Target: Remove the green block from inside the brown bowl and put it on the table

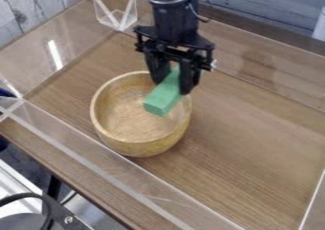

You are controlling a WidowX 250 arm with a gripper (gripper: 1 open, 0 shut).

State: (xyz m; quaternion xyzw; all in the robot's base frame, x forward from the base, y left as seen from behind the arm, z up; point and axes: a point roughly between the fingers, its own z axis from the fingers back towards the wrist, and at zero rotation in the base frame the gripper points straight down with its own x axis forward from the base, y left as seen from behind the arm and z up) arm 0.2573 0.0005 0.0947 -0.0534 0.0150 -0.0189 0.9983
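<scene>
The green block (162, 96) hangs tilted in the air over the right rim of the brown bowl (127, 129), its lower end near the rim. My gripper (170, 79) points straight down and is shut on the block's upper end, black fingers on either side. The bowl rests on the wood-grain table (254, 148) and its tan inside holds nothing. The block's top is partly hidden between the fingers.
Clear acrylic walls (51, 53) edge the table at the left, front and back. Bare tabletop stretches to the right of the bowl. A dark cable (26, 215) shows below the front-left corner.
</scene>
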